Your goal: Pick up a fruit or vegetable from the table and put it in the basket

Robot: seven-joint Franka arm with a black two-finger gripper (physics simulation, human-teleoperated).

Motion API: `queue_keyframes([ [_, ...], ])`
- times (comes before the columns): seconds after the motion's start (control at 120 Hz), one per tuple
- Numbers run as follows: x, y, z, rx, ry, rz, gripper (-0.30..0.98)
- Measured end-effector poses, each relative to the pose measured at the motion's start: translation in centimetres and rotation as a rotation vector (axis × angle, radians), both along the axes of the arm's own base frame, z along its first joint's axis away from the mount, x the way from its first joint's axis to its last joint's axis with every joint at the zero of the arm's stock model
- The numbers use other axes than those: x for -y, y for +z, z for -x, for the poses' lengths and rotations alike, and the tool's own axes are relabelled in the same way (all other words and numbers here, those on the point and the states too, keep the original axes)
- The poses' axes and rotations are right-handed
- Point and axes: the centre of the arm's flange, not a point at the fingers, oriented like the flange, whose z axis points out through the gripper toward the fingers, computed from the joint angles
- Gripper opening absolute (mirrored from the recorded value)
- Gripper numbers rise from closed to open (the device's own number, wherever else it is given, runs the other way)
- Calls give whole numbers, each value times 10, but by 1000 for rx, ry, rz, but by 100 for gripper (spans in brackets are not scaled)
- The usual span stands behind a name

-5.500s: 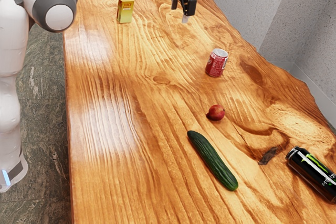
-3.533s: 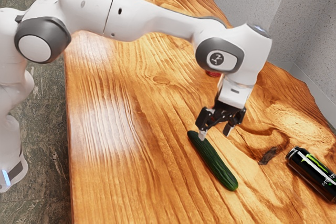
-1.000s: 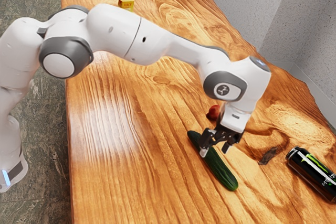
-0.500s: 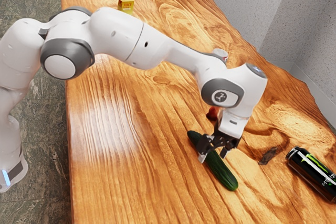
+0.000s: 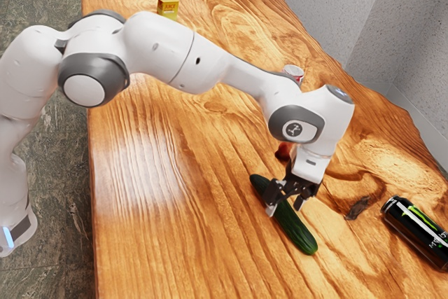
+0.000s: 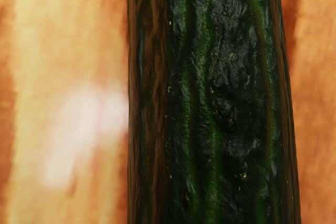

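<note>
The black gripper (image 5: 285,207) is low over the table, straddling the dark green cucumber (image 5: 298,230), with one finger at each long side. Its fingers stand apart, and I see no clear grip from both sides. The cucumber lies on the wood, its middle partly hidden by the gripper. Seen from the hand, the ridged cucumber (image 6: 220,98) lies close beneath, with wood on both sides of it. A round red fruit (image 5: 283,152) is on the table just behind the hand, partly covered by it.
The wooden table (image 5: 161,243) holds a black and green can (image 5: 414,231) lying on its side at the exterior view's lower right. A yellow juice box (image 5: 167,8) stands at the far end. Behind the arm, a red and white can (image 5: 294,73) is partly hidden.
My hand came over from the table's far end, then lowered over the cucumber. In the last half second the fingers have drawn slightly closer together. The cucumber has not visibly moved.
</note>
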Motion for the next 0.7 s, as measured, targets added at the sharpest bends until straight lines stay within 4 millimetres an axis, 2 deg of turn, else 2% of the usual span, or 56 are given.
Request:
queue_keyframes([
  [0.158, -3, 2, -3, 8, 13, 16, 38],
  [0.267, -3, 6, -5, 20, 15, 22, 26],
  [0.367, 1, 47, -13, 109, -8, 11, 22],
  [0.417, 5, 81, -19, 181, -25, 6, 22],
  [0.508, 40, 153, -22, 330, -112, 24, 22],
  [0.558, 64, 178, -25, 396, -166, 52, 22],
  [0.608, 86, 180, -27, 418, -216, 78, 22],
  [0.7, 121, 164, -26, 430, -301, 125, 21],
])
